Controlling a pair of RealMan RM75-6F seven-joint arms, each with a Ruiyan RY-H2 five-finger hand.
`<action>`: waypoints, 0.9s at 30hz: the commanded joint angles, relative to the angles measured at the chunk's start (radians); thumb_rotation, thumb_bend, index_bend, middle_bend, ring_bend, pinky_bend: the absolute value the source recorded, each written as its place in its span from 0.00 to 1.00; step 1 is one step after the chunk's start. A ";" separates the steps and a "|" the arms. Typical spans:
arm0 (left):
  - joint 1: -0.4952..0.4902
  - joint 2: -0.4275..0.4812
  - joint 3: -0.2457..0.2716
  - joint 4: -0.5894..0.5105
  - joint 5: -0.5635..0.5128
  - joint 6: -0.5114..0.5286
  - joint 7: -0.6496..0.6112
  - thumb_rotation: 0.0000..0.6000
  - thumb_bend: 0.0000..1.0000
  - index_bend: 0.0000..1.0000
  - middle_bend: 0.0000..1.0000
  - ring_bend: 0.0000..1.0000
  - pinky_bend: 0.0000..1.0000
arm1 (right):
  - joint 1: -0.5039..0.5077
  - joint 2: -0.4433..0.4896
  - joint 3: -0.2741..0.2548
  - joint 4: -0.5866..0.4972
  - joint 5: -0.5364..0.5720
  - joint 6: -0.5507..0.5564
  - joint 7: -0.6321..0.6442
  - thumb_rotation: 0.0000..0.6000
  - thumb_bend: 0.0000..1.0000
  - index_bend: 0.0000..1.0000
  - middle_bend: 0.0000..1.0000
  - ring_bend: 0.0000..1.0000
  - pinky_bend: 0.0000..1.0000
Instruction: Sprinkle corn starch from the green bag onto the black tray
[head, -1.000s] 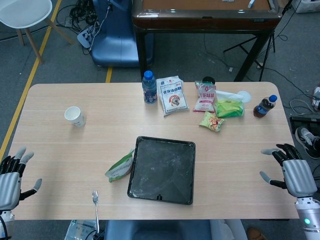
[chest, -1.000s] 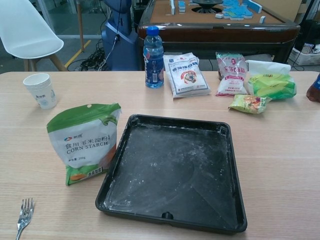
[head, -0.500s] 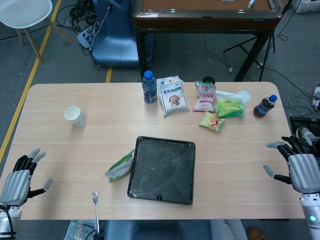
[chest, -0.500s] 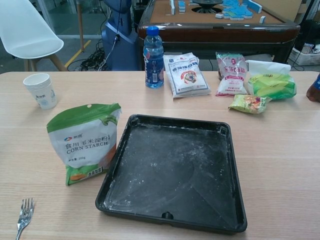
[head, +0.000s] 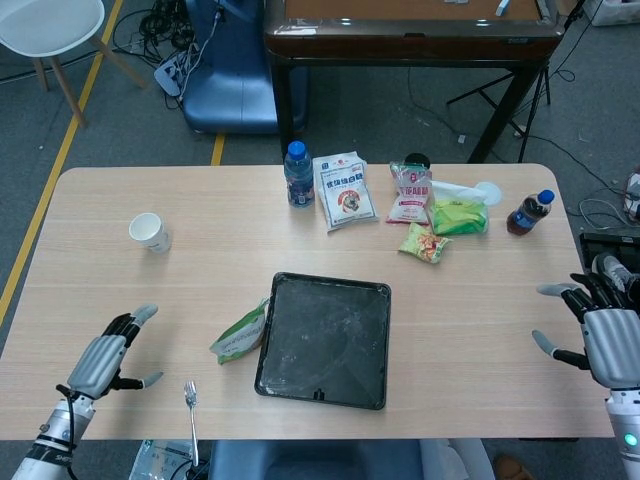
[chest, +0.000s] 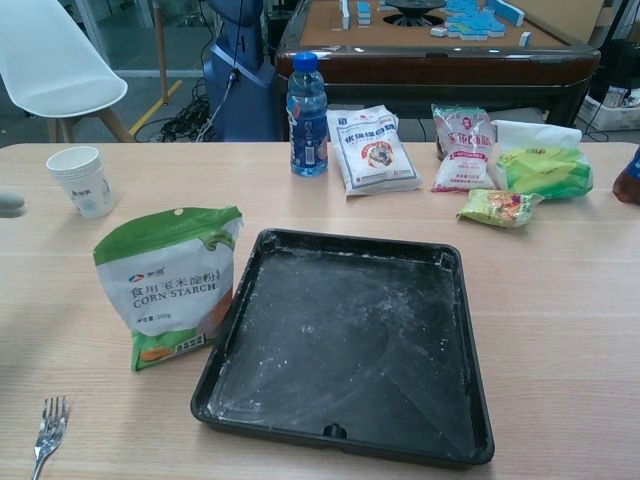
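Black tray (chest: 350, 340): thin white powder dusting inside.
Corn starch bag (chest: 170, 282): upright, touching tray's left edge.
Left robot hand (head: 105, 355): fingers spread, empty, left of bag.
Right robot hand (head: 600, 335): fingers spread, empty, bench's (head: 200, 260) right edge.

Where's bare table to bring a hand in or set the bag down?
Bare wood lies right of the black tray, out to the right hand; also between the paper cup and the corn starch bag. The far edge is crowded from the water bottle to the brown bottle.
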 joint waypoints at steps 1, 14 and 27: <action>-0.013 -0.024 0.008 0.006 0.001 -0.017 0.011 1.00 0.15 0.00 0.06 0.10 0.03 | -0.003 -0.003 -0.002 0.003 0.003 0.000 0.002 1.00 0.22 0.33 0.36 0.18 0.13; -0.096 -0.200 -0.027 0.108 -0.059 -0.103 0.026 1.00 0.13 0.00 0.06 0.11 0.06 | -0.020 -0.014 -0.012 0.023 0.015 0.006 0.017 1.00 0.22 0.33 0.36 0.18 0.13; -0.151 -0.336 -0.052 0.202 -0.120 -0.152 0.041 1.00 0.12 0.00 0.06 0.13 0.09 | -0.037 -0.019 -0.017 0.038 0.028 0.012 0.029 1.00 0.22 0.33 0.36 0.18 0.13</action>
